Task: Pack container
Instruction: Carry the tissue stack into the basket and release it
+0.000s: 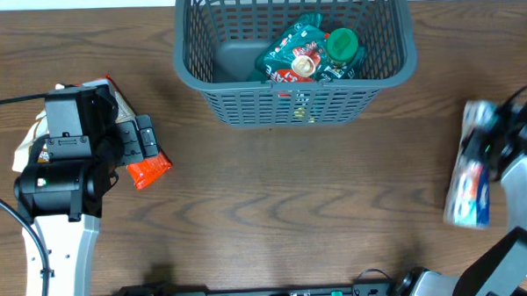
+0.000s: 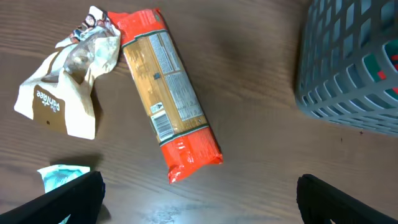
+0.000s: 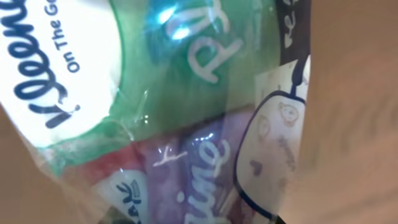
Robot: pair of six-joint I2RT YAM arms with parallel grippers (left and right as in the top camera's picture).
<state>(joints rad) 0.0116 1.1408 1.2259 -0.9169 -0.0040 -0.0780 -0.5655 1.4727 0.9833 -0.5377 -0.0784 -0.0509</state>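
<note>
The dark grey slotted container [image 1: 297,103] stands at the back middle of the table and holds several green and red snack packets [image 1: 309,54]; its corner shows in the left wrist view [image 2: 354,68]. My left gripper [image 2: 199,202] is open and empty, hovering over a long red and tan packet [image 2: 168,93], whose red end also shows from overhead [image 1: 148,170]. My right gripper [image 1: 502,144] at the right edge is shut on a clear multipack of tissues [image 1: 471,171], which fills the right wrist view [image 3: 155,112] and hides the fingers.
A crumpled beige packet [image 2: 62,93] lies left of the red packet, touching its top end. A small teal packet [image 2: 62,175] peeks out by my left finger. Bare wooden table [image 1: 292,200] lies between the arms.
</note>
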